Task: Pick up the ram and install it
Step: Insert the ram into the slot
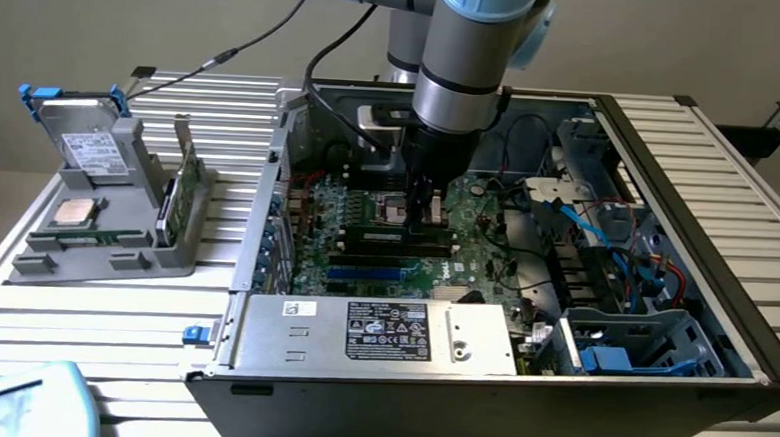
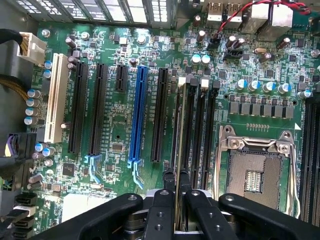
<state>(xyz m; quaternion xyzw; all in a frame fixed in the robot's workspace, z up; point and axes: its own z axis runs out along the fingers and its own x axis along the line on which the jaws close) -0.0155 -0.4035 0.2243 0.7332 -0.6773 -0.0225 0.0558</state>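
The hand (image 2: pixel 176 177) is closed narrowly on the ram (image 2: pixel 181 120), which is gripped edge-on between the fingers (image 2: pixel 162 205). The ram stands upright over the black memory slots (image 2: pixel 198 125), just beside the empty CPU socket (image 2: pixel 255 175) on the motherboard (image 2: pixel 120 115). Whether it is seated cannot be told. The open computer case (image 1: pixel 712 195) rests on the worktop (image 1: pixel 92 313).
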